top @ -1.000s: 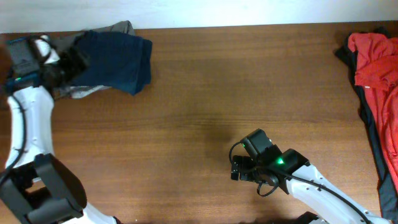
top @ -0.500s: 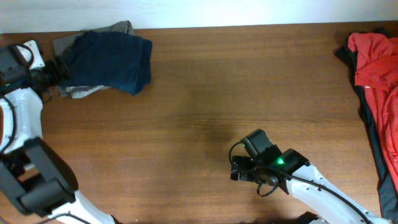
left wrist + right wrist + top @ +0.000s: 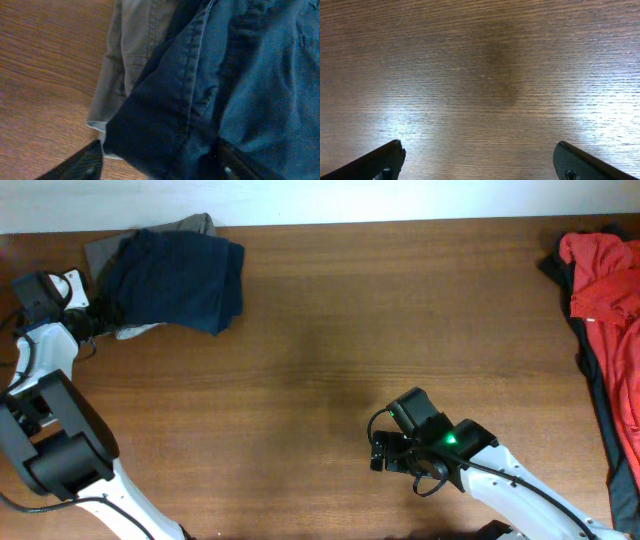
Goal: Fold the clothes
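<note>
A folded dark navy garment lies at the table's back left, on top of a grey-olive garment. A red garment lies crumpled at the far right. My left gripper sits at the pile's left edge. In the left wrist view it is open, its fingers spread to either side of the navy cloth's hemmed corner, with the grey-olive cloth beyond. My right gripper is open and empty over bare wood, seen also in the right wrist view.
A dark garment lies under and beside the red one, running down the right edge. The wooden table stretches between the two piles. The wall edge runs along the back.
My left arm has moved toward the front and now sits lower, at the pile's left edge. The clothes and the right arm have not moved.
</note>
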### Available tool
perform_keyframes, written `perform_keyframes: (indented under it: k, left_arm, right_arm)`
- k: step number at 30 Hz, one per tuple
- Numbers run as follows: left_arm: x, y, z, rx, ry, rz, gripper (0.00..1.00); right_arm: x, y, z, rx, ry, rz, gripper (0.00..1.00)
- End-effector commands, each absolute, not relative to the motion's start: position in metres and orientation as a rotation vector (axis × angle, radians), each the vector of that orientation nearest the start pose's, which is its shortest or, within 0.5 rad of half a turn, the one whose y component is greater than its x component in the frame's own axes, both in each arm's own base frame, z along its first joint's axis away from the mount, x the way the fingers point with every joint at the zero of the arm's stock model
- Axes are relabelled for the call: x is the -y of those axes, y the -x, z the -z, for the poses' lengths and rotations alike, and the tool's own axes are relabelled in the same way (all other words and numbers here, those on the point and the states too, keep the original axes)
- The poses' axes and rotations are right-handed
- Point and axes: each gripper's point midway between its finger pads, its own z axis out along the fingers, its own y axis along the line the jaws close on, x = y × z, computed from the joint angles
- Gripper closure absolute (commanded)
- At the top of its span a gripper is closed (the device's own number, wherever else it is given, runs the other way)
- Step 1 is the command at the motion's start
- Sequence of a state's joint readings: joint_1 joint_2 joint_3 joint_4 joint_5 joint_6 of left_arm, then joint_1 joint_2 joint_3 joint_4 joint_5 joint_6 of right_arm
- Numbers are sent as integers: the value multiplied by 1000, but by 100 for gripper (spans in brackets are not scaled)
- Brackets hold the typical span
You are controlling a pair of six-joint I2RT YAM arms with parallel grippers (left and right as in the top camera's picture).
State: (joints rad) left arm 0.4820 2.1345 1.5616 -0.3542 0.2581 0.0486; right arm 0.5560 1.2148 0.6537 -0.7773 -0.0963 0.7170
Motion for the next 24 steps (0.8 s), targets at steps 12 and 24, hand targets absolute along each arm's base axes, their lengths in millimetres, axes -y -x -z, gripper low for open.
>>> perform_keyframes:
  k: [12, 24]
  left_arm:
    - [-237, -471, -40, -2548, 526, -61, 29]
    - [-200, -484, -225, -2212, 376, -32, 28]
  right_arm:
    - [-131, -177, -41, -3002, -215, -325, 1]
    - [-132, -178, -41, -2997, -215, -328, 1]
